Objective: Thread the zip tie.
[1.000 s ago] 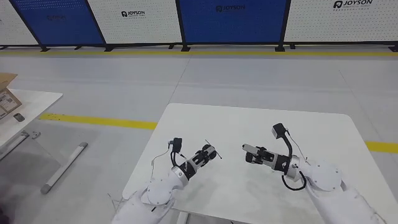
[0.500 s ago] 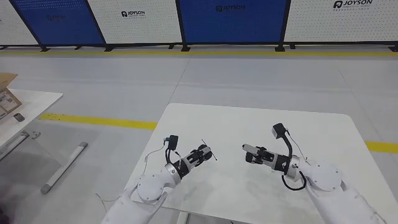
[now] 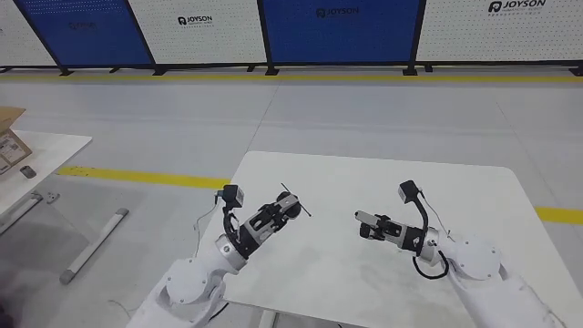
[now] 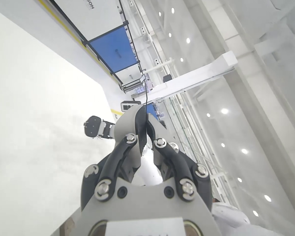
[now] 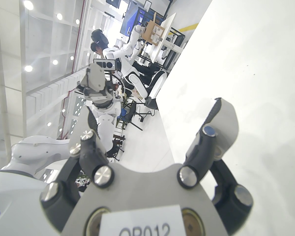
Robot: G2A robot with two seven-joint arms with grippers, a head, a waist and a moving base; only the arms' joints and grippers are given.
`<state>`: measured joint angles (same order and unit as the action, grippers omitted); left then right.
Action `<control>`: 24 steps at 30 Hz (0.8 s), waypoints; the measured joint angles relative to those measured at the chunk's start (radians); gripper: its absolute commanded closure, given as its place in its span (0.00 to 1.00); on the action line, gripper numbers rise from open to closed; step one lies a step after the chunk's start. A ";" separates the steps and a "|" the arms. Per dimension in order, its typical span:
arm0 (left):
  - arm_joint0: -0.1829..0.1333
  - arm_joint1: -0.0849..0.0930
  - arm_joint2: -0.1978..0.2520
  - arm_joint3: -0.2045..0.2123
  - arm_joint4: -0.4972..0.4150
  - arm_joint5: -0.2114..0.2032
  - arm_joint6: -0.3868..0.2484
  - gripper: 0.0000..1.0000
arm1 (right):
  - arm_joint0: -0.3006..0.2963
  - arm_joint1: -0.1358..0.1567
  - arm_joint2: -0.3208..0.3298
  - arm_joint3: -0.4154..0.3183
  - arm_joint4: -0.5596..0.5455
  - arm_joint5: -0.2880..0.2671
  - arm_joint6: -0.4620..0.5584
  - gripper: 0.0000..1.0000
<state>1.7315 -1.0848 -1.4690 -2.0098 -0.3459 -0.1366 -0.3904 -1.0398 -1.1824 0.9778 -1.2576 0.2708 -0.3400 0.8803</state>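
A thin black zip tie sticks out past the fingertips of my left gripper, which is shut on it. From above, the left gripper hangs over the white table's left part, and the zip tie shows as a short dark line at its tip. My right gripper sits a little to the right, facing the left one with a gap between them. In its own wrist view the right gripper is open with nothing between its fingers, and the left gripper is farther off.
The table's left edge lies close under the left arm. Bare tabletop stretches behind and to the right of both grippers. A second table with a cardboard box stands at the far left across open floor.
My left arm has risen and moved slightly left, carrying the zip tie away from the right gripper. The right arm has not moved.
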 measured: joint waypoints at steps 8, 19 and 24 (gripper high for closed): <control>0.001 0.000 0.002 0.002 -0.002 0.005 0.001 1.00 | 0.000 0.000 0.000 0.000 0.000 0.000 0.000 0.00; -0.161 -0.019 0.148 0.248 0.049 0.118 0.043 1.00 | 0.000 0.000 0.000 0.000 0.000 0.000 0.000 0.00; -0.204 -0.024 0.187 0.353 0.067 0.135 0.029 1.00 | 0.000 0.000 0.000 0.000 0.000 0.000 0.000 0.00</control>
<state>1.5272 -1.1090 -1.2819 -1.6565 -0.2786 -0.0015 -0.3612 -1.0398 -1.1824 0.9778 -1.2576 0.2708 -0.3400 0.8803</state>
